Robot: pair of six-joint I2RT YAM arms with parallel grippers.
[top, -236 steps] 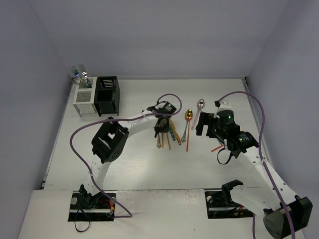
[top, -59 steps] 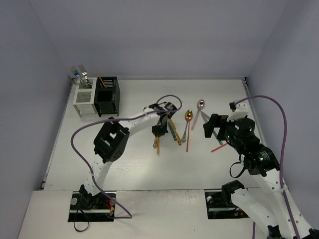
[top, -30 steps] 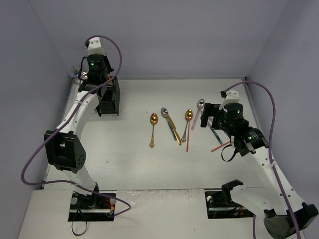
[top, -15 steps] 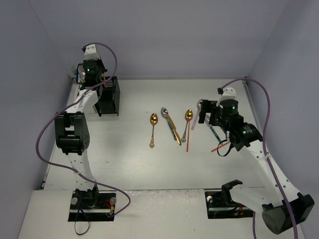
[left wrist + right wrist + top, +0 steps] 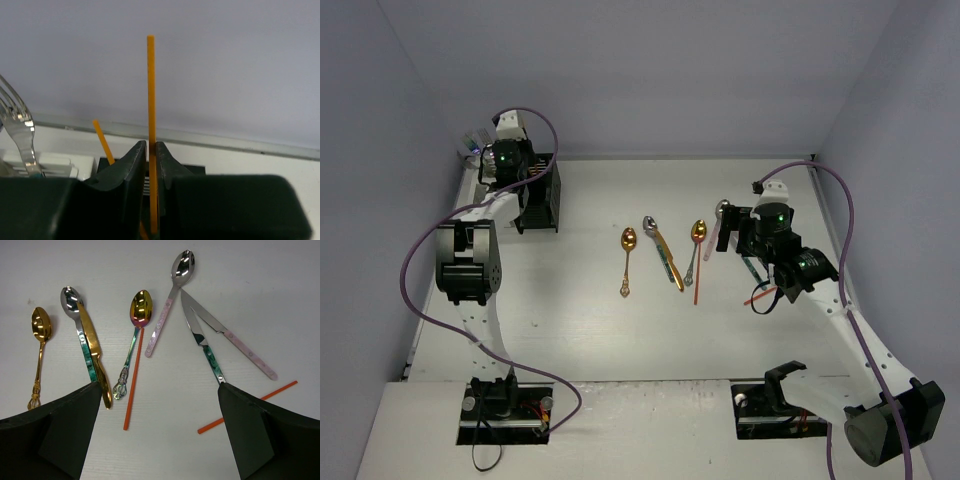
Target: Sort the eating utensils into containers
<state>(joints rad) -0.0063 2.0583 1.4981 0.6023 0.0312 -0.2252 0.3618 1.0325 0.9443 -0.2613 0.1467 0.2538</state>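
White table (image 5: 570,320), chopstick (image 5: 150,100) between left fingers (image 5: 131,175)

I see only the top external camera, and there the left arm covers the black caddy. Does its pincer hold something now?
Observer: Yes. In the left wrist view the left pincer is shut on an upright orange chopstick.
Operator: Is any other chopstick already put away?
Observer: A second orange chopstick rises from the black caddy, leaning to the left.
Operator: And the other arm?
Observer: The right wrist view shows the right pincer open and holding nothing.
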